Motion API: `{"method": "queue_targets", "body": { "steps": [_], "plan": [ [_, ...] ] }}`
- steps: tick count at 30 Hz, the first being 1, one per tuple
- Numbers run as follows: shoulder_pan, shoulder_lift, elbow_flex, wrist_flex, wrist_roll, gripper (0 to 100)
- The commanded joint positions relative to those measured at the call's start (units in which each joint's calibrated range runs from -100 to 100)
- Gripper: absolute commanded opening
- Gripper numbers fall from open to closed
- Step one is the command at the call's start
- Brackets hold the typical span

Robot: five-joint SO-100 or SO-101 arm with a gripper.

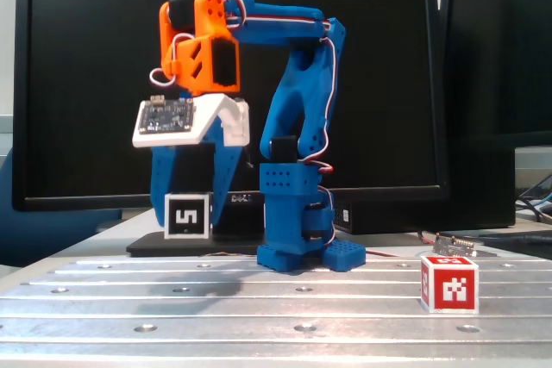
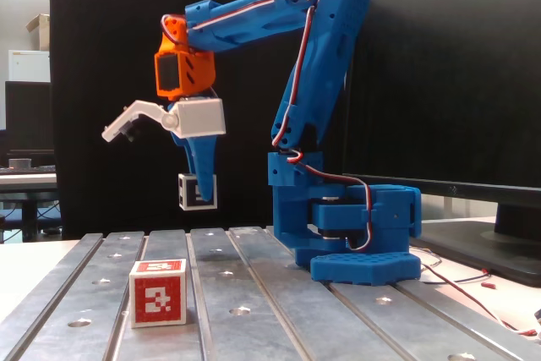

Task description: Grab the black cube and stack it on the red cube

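The gripper [image 1: 188,217] is hanging tips-down above the table [image 1: 276,299], and its two blue fingers [image 1: 222,180] are clamping the black cube [image 1: 188,215] from either side. The cube is sitting level between the fingertips, clear of the slotted metal surface, with its black marker face turned toward the camera. In the other fixed view the gripper [image 2: 197,192] is showing edge-on, the black cube [image 2: 197,191] pinched at the finger ends. A white camera bracket [image 2: 156,120] is projecting from the wrist just above the fingers, beneath an orange servo housing [image 1: 203,45]. The blue arm [image 1: 293,101] is reaching back to its base [image 1: 297,221]. The red cube [image 1: 448,283] is resting on the table, well apart from the gripper; the side-on fixed view is showing the red cube [image 2: 158,292] nearest the lens.
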Motion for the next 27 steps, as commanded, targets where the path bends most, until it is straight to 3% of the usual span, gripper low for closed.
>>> {"method": "queue_targets", "body": {
  "steps": [1,12,27],
  "plan": [
    [-3.3,-0.9,-4.9,3.9,-2.8,14],
    [-19.7,-3.1,-6.4,6.2,-14.4,14],
    [-52.8,-6.8,-2.4,1.3,-40.8,14]
  ]
}}
